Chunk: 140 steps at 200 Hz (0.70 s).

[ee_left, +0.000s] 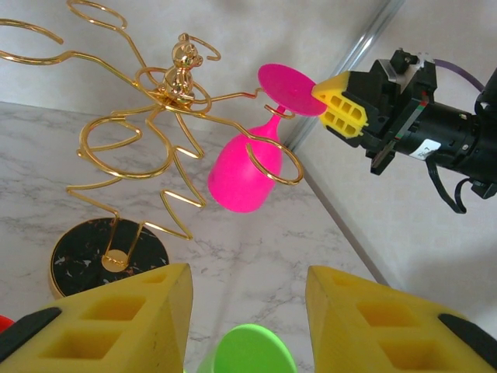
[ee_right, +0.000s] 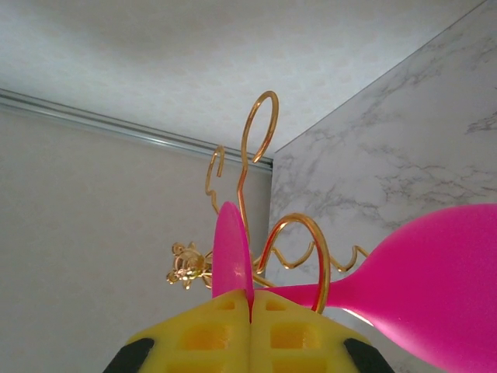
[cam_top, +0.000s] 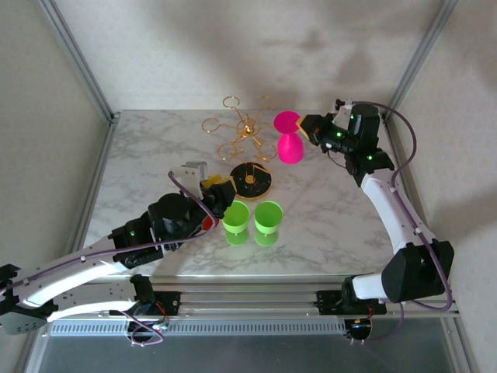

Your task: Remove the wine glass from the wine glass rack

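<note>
A pink wine glass [cam_top: 290, 148] hangs upside down from the gold wire rack [cam_top: 247, 128]. Its stem [ee_left: 269, 126] rests in a looped arm [ee_right: 299, 241], the bowl [ee_left: 242, 177] points down and the flat foot [ee_right: 232, 249] is on top. My right gripper [cam_top: 305, 125] is at the rack's right side. Its yellow pads [ee_right: 221, 326] are shut on the edge of the foot. The rack's round black-and-gold base [ee_left: 85, 252] stands on the marble table. My left gripper [ee_left: 248, 311] is open near the base, with nothing held between its fingers [ee_left: 116, 326].
Two green glasses [cam_top: 236, 220] [cam_top: 269, 217] stand upright on the marble table [cam_top: 334, 210], in front of the rack base [cam_top: 250, 179] and just right of my left gripper [cam_top: 217, 194]. One green rim [ee_left: 248, 350] lies below its open jaws. Walls and metal frame posts [cam_top: 78, 58] close in the table.
</note>
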Tool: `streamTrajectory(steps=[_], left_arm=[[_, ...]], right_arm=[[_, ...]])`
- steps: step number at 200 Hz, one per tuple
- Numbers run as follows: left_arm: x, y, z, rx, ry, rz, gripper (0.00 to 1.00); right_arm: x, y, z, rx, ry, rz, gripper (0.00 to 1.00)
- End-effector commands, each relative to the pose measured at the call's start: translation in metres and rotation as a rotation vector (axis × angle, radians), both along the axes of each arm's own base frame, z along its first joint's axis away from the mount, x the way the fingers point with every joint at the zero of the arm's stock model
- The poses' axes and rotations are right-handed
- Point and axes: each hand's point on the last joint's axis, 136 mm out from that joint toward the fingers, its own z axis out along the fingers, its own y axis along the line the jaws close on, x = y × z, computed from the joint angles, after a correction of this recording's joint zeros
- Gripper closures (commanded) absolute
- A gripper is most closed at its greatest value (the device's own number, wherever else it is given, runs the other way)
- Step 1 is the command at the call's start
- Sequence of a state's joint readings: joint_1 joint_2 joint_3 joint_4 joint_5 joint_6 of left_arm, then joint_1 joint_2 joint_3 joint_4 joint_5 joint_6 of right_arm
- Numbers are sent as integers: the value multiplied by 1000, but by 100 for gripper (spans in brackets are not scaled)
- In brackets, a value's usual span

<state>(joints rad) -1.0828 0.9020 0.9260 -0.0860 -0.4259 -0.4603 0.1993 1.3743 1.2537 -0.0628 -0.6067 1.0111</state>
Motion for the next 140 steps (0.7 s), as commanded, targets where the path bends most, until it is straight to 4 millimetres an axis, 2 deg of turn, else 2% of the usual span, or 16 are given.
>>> streamTrajectory(steps=[1, 140], left_arm=[[2, 3, 1, -18, -1, 10, 58], [2, 5, 0, -24, -2, 23, 58]], right_arm=[[1, 8, 18, 24, -49, 36, 100], [7, 28, 24, 16, -68, 84, 100]])
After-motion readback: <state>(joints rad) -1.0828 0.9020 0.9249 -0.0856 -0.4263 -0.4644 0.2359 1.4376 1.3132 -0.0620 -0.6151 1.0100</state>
